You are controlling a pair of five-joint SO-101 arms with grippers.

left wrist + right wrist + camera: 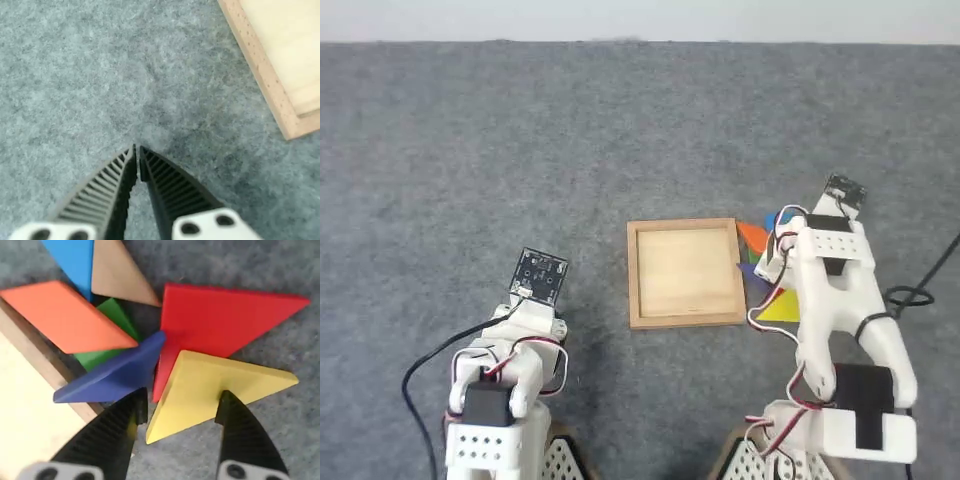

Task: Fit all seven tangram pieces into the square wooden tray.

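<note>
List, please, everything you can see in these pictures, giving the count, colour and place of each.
wooden tray: 1, pale wood, middle of the mat, nothing in it.
tangram pieces: 7, clustered on the mat at the tray's right side: red triangle, yellow triangle, orange parallelogram, green piece, dark blue triangle, light blue piece, tan triangle.
mat: 1, grey, covering the table.
left gripper: 1, black fingers shut, over bare mat left of the tray.
right gripper: 1, black fingers open, astride the yellow triangle.
</note>
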